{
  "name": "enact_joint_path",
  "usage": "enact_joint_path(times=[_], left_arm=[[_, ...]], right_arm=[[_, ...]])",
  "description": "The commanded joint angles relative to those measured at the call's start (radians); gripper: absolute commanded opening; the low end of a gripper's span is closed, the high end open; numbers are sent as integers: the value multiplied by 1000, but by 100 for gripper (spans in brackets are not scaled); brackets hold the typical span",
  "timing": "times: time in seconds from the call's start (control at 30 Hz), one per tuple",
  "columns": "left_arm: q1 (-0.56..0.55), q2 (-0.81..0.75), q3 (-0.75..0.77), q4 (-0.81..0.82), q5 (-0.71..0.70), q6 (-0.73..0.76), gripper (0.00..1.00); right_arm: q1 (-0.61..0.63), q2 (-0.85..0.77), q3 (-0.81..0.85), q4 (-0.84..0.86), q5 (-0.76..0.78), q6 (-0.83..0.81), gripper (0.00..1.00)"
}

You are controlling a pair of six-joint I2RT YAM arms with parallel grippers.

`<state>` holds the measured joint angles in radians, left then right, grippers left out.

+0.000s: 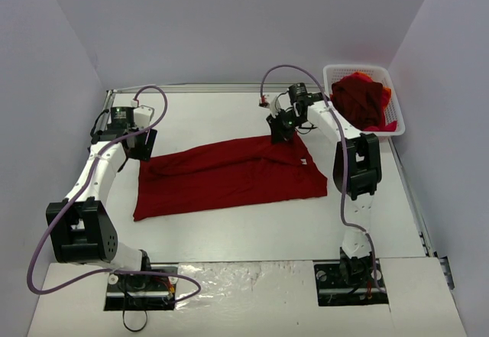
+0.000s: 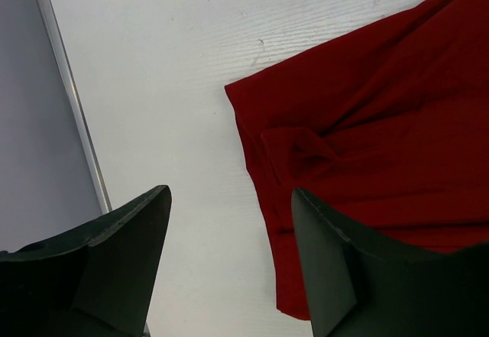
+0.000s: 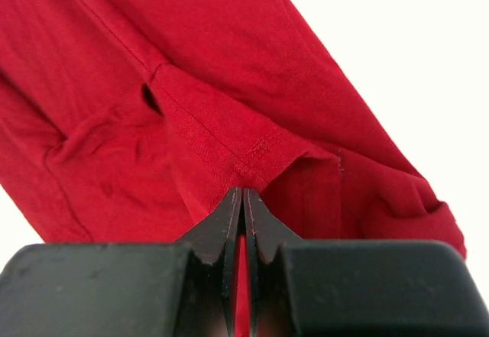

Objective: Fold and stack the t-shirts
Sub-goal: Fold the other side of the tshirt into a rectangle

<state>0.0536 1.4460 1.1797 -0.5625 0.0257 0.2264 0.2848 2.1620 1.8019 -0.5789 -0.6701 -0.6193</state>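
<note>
From above, a dark red shirt (image 1: 229,176) lies spread flat in the middle of the white counter (image 1: 252,230), its long side running from 9 to 3 o'clock. The right claw (image 1: 281,133) is down on the shirt's far edge, at about 1 o'clock of the cloth. The left claw (image 1: 141,147) hangs just over the shirt's corner at 10 o'clock. At 2 o'clock of the counter, against the right wall, stands a white mesh basket (image 1: 386,73) with a heap of shirts (image 1: 359,100) in it, dark red with some brighter red at the rim.

From the left wrist, the left claw (image 2: 229,193) is released, its two dark fingers standing wide apart with nothing between them. The shirt (image 2: 382,123) fills the frame from 12 to 5 o'clock, its corner wrinkled, with one edge running under the right-hand finger (image 2: 336,268). Bare counter (image 2: 168,85) shows from 10 to 6 o'clock, and a metal rail (image 2: 69,92) runs along the 9 o'clock side.

From the right wrist, the right claw (image 3: 242,193) is clenched on the shirt (image 3: 191,85): the fingers meet at 6 o'clock with a thin strip of red cloth pinched between them, at a stitched hem. Cloth fans out from the grip towards 9 and 12 o'clock; counter (image 3: 397,46) shows at 2 o'clock.
</note>
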Motion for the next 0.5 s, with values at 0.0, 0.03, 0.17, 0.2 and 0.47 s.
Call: enact_joint_path(times=[0.0, 0.03, 0.17, 0.2, 0.47], left_arm=[[5, -29, 15, 1, 5, -7, 63], [3, -30, 15, 1, 5, -7, 63], [3, -30, 12, 3, 5, -7, 63], [3, -30, 12, 3, 5, -7, 63], [3, -30, 11, 1, 14, -10, 63]], right_arm=[[8, -77, -30, -35, -16, -10, 0], [8, -82, -44, -33, -16, -11, 0], [10, -106, -78, -33, -32, -17, 0], [14, -111, -84, -35, -34, -20, 0], [42, -185, -151, -38, -36, -28, 0]])
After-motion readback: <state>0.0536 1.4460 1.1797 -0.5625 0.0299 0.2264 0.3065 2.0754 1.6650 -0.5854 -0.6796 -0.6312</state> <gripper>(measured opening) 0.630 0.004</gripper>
